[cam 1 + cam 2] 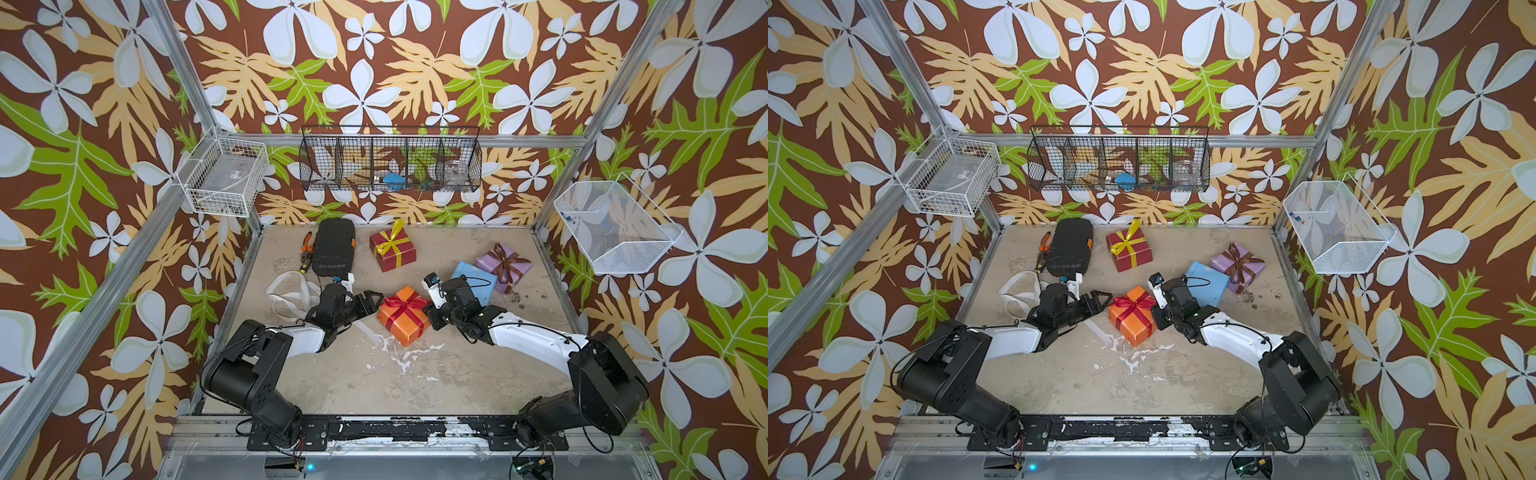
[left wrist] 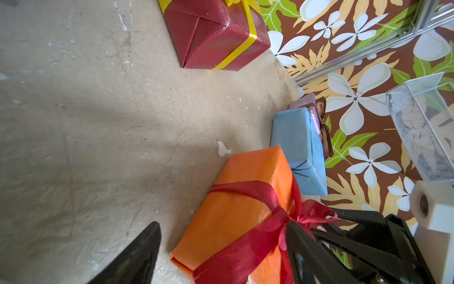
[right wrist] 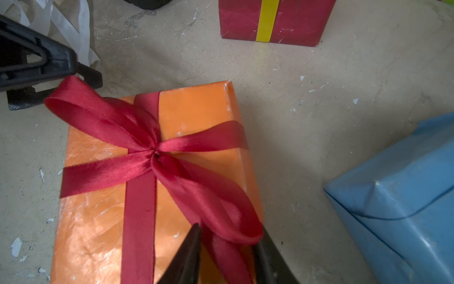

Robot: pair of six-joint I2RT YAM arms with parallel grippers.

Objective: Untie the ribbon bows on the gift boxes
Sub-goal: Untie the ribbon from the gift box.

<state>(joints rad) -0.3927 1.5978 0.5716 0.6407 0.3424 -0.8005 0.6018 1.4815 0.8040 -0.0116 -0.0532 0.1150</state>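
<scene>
While the right gripper [image 3: 227, 248] sits at the orange box [image 3: 196, 118], its 2 black fingers [image 3: 189, 255] stand narrowly apart on either side of 1 loop of the red bow [image 3: 152, 152]; whether they pinch the satin I cannot tell. The left gripper [image 2: 222, 248] comes at the same box from the opposite side with its jaws wide, 1 finger against the other red loop and the other finger out over bare bench. That orange box [image 1: 404, 316] lies near the middle of the bench [image 1: 374, 374], between both arms, its ribbon crossed and knotted on top. Just behind the right wrist rests the light blue box [image 1: 478, 279], bare of ribbon, touching the lilac box [image 1: 503, 266] with its brown bow [image 1: 505, 259] toward the right edge. Near the back edge sits the dark red box [image 1: 392, 249] under a yellow bow [image 1: 392, 241]. A loose white ribbon [image 1: 286, 297] lies crumpled by the left edge, beside the black tool case [image 1: 333, 247] and pliers [image 1: 306, 243].
</scene>
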